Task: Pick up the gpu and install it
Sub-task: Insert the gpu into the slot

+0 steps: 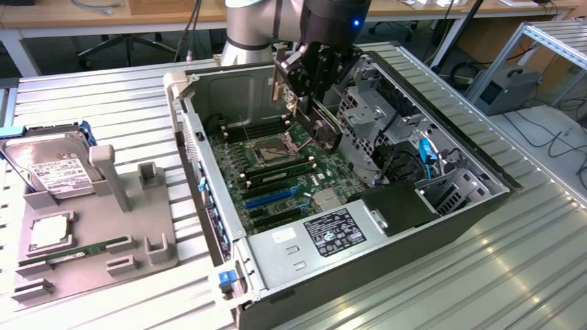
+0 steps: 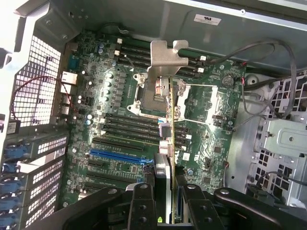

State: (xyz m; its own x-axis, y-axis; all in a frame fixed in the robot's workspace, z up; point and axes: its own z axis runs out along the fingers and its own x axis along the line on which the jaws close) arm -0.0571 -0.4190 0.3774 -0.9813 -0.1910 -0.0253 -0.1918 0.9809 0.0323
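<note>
From the hard drive (image 1: 55, 168) idle at the exterior view's left to the open case (image 1: 195, 130) mid-frame, installing looks underway: the tool (image 2: 167, 196), clenched on the gpu (image 2: 165, 60), hangs above the motherboard (image 2: 120, 139), and seating probably demands lining its edge with a slot (image 2: 117, 155), that lower edge being hidden.

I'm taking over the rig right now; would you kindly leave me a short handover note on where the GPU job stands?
Gripper: shut on the gpu, which is held edge-on with its silver bracket at the end away from the fingers.
Position: inside the open computer case, above the motherboard near the CPU socket. The card appears clear of the board.
Done: the gpu is picked up and inside the case.
Left: the card is not seated, and the blue expansion slot is empty.
</note>
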